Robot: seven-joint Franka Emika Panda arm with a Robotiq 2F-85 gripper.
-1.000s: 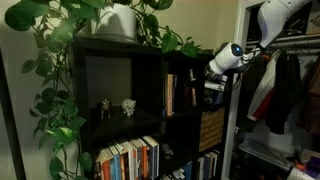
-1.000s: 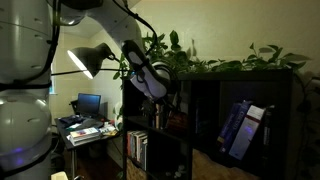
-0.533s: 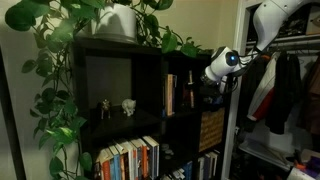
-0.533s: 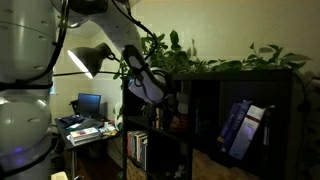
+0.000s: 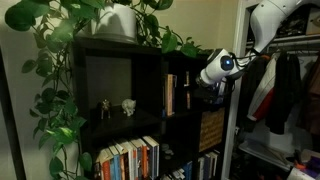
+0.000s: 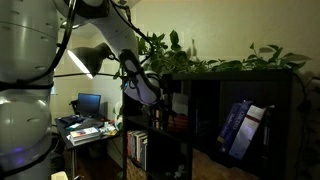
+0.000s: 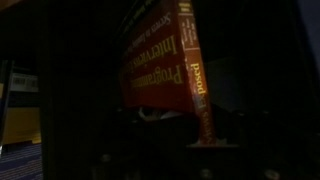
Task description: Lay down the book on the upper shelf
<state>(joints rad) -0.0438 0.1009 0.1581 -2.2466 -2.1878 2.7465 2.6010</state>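
The book has an orange-red cover with pale lettering and fills the upper middle of the wrist view, standing on end and leaning slightly. In an exterior view it stands upright near the middle of the upper shelf, a black-walled compartment. My gripper reaches into that compartment from the right, close to the book. It also shows in an exterior view at the bookcase's edge. The fingers are lost in the dark, so I cannot tell whether the shut jaws touch the book.
Small animal figurines stand in the compartment to the left. A row of colourful books fills the shelf below. A woven basket sits under the upper shelf. Leafy plants hang over the bookcase. Clothes hang to the right.
The arm has moved slightly down and left, with the gripper still in the upper shelf close to the book. The book still stands upright.
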